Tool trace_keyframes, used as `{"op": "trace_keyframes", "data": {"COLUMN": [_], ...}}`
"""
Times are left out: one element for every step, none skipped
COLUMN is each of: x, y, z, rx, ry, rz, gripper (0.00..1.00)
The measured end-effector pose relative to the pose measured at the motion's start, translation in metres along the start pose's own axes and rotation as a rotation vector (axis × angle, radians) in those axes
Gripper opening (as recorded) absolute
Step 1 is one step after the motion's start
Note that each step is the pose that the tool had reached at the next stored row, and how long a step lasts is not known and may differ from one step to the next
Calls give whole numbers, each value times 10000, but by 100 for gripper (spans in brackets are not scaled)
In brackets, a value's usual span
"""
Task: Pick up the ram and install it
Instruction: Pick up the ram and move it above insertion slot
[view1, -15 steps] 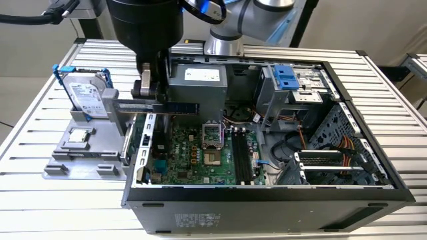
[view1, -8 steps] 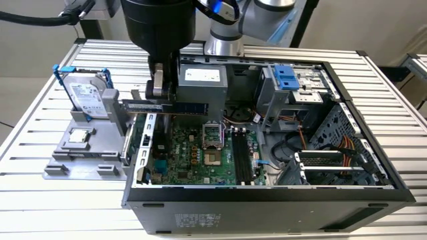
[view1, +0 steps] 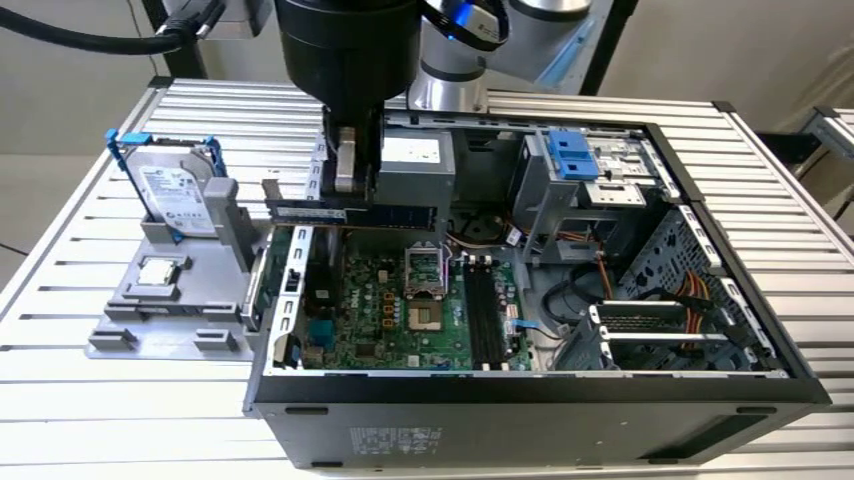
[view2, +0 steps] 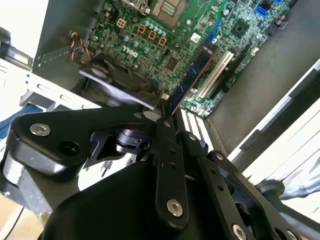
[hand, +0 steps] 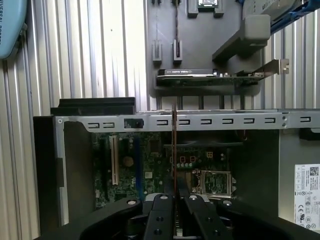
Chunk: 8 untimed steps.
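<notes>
The ram (view1: 400, 213) is a thin bluish stick held level and on edge, above the open computer case (view1: 747, 330) near its side toward the exterior view's left. My gripper (view1: 347, 200) comes down from above and is shut on the stick near its middle. In the second wrist view the ram (view2: 192, 75) juts out from my gripper (view2: 163, 107) over the green motherboard (view2: 150, 40). The first wrist view shows the ram (hand: 174, 135) edge-on as a thin line rising from my gripper (hand: 174, 192). The black memory slots (view1: 483, 315) lie lower on the motherboard (view1: 387, 310), apart from the stick.
A grey fixture (view1: 160, 310) at the exterior view's left holds a silver hard drive in a blue frame (view1: 174, 190) and a small square chip (view1: 158, 270). An expansion card (hand: 210, 75) rests on that fixture. The case has a drive cage (view1: 587, 170), cables (view1: 667, 290) and a metal rim (hand: 100, 121).
</notes>
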<state>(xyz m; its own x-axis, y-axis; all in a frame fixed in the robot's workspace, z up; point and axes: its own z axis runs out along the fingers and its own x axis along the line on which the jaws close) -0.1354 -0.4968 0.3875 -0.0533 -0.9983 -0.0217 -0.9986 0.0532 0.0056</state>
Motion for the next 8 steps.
{"op": "trace_keyframes", "data": {"x": [-1,-3,-4,-6,-7,-9,-10,-12], "y": [-20,-39,-60,-78,-98,-117,-136,-155], "z": [0,0,0,0,-1,-1,-1,-1], "rx": [0,0,0,0,0,0,0,0], "ry": [0,0,0,1,1,1,0,1], "rz": [0,0,0,1,0,-1,0,0], "gripper": [0,0,0,0,0,0,0,0]}}
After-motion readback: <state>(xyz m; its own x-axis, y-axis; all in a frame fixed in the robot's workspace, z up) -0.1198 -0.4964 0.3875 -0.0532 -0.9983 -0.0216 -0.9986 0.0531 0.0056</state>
